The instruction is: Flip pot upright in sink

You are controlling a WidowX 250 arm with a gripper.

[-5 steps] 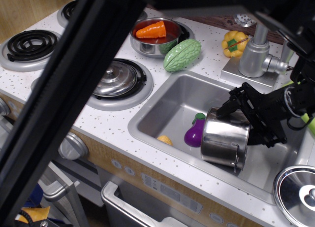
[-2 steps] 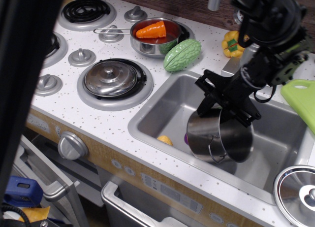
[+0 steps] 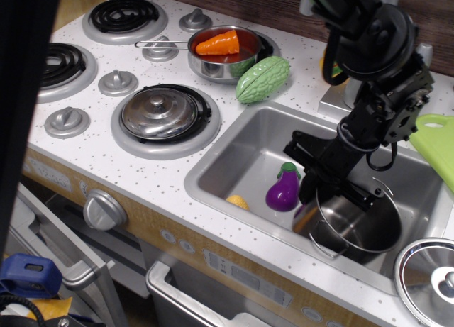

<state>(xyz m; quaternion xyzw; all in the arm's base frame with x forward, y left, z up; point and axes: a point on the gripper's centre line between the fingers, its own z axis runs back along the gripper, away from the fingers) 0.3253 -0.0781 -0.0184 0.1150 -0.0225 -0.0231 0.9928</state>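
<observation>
The shiny steel pot [image 3: 358,229] stands upright, mouth up, in the front right part of the grey sink [image 3: 237,157]. One wire loop handle shows at its far right rim and one at its near left. My black gripper [image 3: 328,189] reaches down over the pot's left rim and appears shut on it. The arm rises above it to the upper right.
A purple toy eggplant [image 3: 284,192] and a small yellow toy [image 3: 238,201] lie in the sink left of the pot. A green gourd [image 3: 262,79], a saucepan with a carrot [image 3: 225,54], a domed lid [image 3: 159,113], a second lid [image 3: 433,274] and a green board [image 3: 440,146] sit around it.
The pot went from lying tilted on its side, mouth toward the front right, to standing upright. My gripper swung and lowered with it, uncovering the eggplant.
</observation>
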